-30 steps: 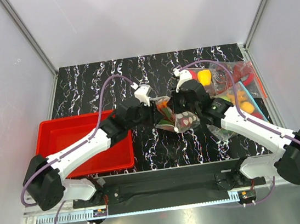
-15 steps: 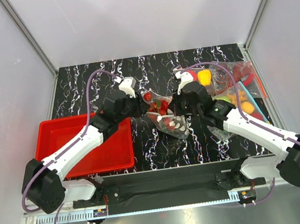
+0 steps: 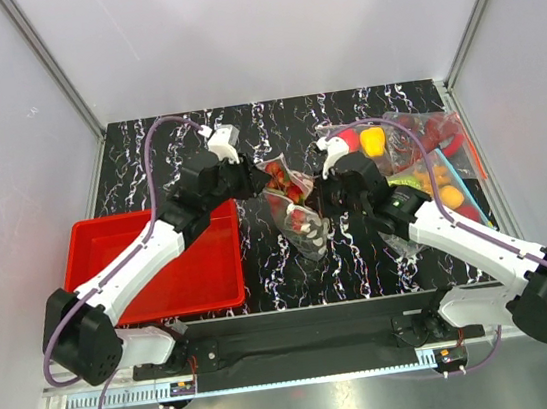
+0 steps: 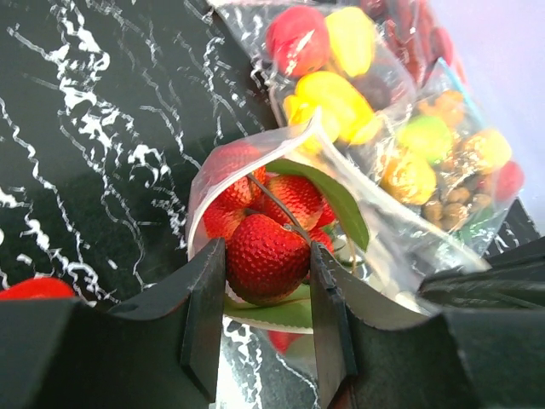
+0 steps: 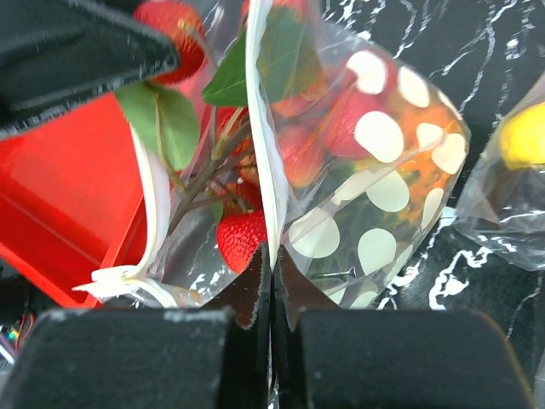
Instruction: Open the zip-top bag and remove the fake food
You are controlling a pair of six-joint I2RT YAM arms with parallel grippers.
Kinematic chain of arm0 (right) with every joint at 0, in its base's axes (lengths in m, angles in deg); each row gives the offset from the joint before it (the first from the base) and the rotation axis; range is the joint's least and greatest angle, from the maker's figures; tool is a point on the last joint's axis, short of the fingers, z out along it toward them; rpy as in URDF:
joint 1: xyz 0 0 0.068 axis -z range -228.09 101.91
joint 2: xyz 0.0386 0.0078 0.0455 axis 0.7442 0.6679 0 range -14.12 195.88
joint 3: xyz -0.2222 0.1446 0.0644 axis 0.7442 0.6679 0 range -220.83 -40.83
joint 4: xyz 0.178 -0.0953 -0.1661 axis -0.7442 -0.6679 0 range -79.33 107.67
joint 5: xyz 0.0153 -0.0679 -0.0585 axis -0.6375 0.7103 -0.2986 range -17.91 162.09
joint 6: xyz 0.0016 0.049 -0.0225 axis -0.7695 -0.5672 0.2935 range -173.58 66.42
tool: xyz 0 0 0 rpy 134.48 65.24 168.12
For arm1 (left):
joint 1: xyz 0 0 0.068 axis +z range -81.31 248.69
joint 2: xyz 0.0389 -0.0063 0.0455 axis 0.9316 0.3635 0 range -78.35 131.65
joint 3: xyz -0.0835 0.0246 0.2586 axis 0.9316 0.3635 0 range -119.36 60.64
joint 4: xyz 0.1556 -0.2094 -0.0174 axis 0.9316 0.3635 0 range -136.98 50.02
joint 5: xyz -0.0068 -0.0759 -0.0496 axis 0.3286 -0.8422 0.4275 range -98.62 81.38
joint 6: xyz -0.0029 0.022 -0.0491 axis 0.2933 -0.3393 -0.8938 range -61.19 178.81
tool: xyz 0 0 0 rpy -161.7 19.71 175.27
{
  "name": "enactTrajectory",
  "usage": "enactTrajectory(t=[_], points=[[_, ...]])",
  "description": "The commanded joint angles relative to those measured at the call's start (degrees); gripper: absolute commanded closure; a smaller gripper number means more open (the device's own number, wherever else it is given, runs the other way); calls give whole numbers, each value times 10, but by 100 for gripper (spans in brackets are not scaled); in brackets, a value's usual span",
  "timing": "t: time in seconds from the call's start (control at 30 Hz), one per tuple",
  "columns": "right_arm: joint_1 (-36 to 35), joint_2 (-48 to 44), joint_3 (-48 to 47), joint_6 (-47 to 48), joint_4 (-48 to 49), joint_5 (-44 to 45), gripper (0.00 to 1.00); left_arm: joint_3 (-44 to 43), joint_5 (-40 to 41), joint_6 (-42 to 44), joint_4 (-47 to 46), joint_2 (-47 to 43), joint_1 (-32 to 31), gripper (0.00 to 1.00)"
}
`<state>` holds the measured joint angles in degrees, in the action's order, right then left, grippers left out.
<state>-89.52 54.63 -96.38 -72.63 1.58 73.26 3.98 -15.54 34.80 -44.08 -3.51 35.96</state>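
Over the table point(image 3: 147, 161), the left gripper point(image 4: 264, 251) clamps red fake food point(image 4: 281, 200) at the mouth of the zip-top bag point(image 5: 375, 196), whose edge the right gripper point(image 5: 271, 285) pinches tightly.

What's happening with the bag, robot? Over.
Left pincer shut on berry at bag mouth. Right pincer pinching bag edge. Bag open, more fruit inside. Nothing blocking.

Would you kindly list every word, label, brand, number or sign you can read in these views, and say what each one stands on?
No text can be read in any view.
The zip-top bag: only white round dots, a printed pattern, no lettering.
The fake food: no label or mark.
The pale strip along the near rail: fine marks, too small to read.
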Motion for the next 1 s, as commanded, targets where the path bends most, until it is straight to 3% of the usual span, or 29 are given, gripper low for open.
enactTrajectory(t=[0.0, 0.43, 0.77, 0.97], points=[[-13, -7, 6, 9, 10, -34, 100, -48, -7, 3, -65, 2, 8, 100], [-31, -24, -14, 5, 53, -61, 100, -88, -72, -6, -81, 65, 5, 100], [-40, 32, -27, 16, 55, -85, 98, -97, -84, -14, -94, 55, 3, 100], [-41, 24, -31, 27, 44, -69, 90, -90, -80, -1, -74, 69, 35, 100]])
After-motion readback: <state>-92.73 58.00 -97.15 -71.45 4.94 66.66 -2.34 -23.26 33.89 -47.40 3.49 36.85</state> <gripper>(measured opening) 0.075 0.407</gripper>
